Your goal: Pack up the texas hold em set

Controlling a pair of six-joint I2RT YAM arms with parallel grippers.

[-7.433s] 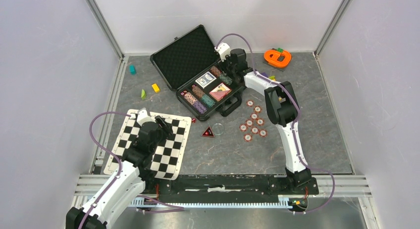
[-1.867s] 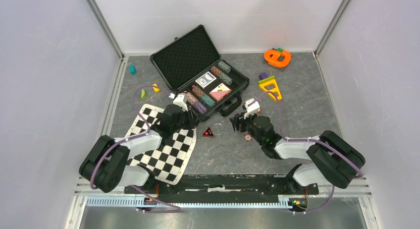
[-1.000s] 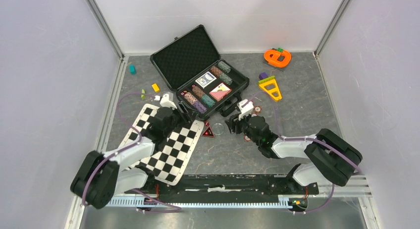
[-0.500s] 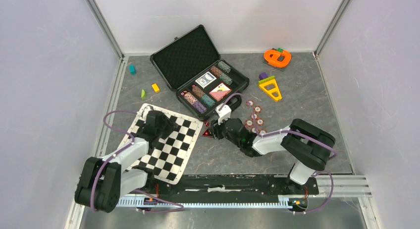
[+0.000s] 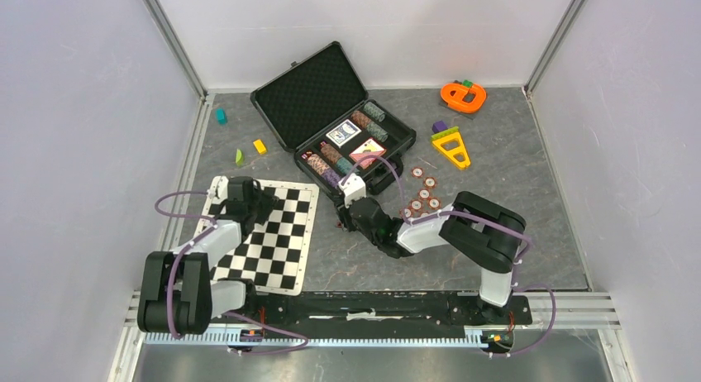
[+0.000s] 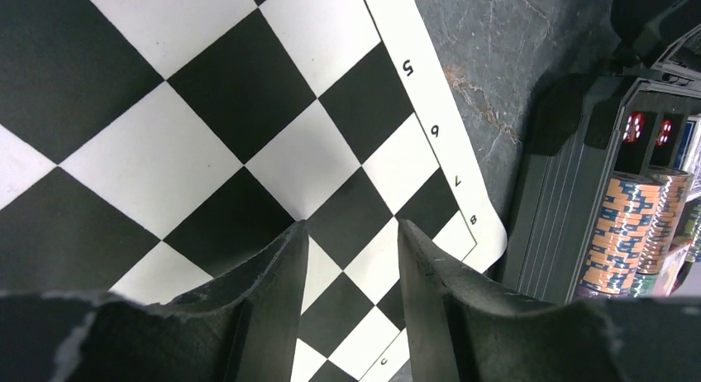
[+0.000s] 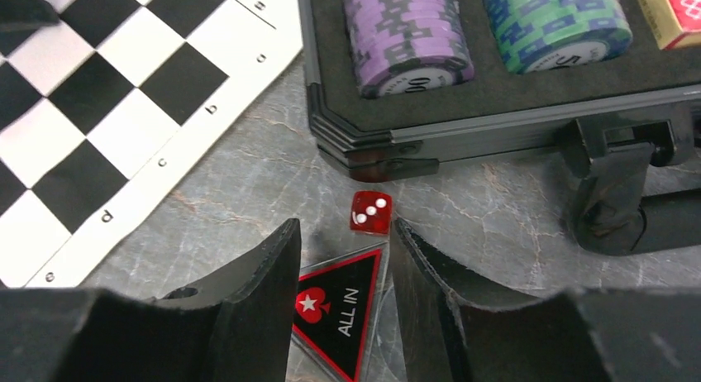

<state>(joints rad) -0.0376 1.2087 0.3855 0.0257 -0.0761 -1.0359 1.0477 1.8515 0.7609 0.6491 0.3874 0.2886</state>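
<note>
Site: grey marbled table top [image 5: 512,225] inside a booth of plain pale walls [image 5: 74,109]. Aluminium posts [image 5: 169,39] stand in the far corners, and a metal rail [image 5: 570,309] runs along the near edge where my arms are bolted.

Briefcase [image 5: 307,91]: far centre, open, lid propped back with bare foam showing. The base holds chip stacks, with a purple stack [image 7: 409,35] and a green stack [image 7: 554,22] against the front wall, plus card decks [image 5: 343,134]. My left wrist view shows two red dice in a slot [image 6: 635,127]. The handle [image 7: 628,204] faces me.

Loose red-white chips [image 5: 424,193]: a cluster on the table, right of the case front.

Right gripper [image 7: 343,233]: low over the table, just in front of the case's near left corner, fingers about half apart. The tip of the black triangular ALL IN marker [image 7: 339,312] lies in the gap; I cannot tell whether my pads touch it. A red die [image 7: 370,212] sits on the table just past my fingertips, short of the case wall, three white pips showing.

Left gripper [image 6: 351,233]: over the checkered mat [image 5: 273,237], fingers about half apart, nothing held, only mat squares below. One corner of the mat lies near the case.

Strays: orange toy [image 5: 463,95] in the far right corner, yellow toy [image 5: 450,146] near it, small coloured blocks [image 5: 259,146] left of the lid.
</note>
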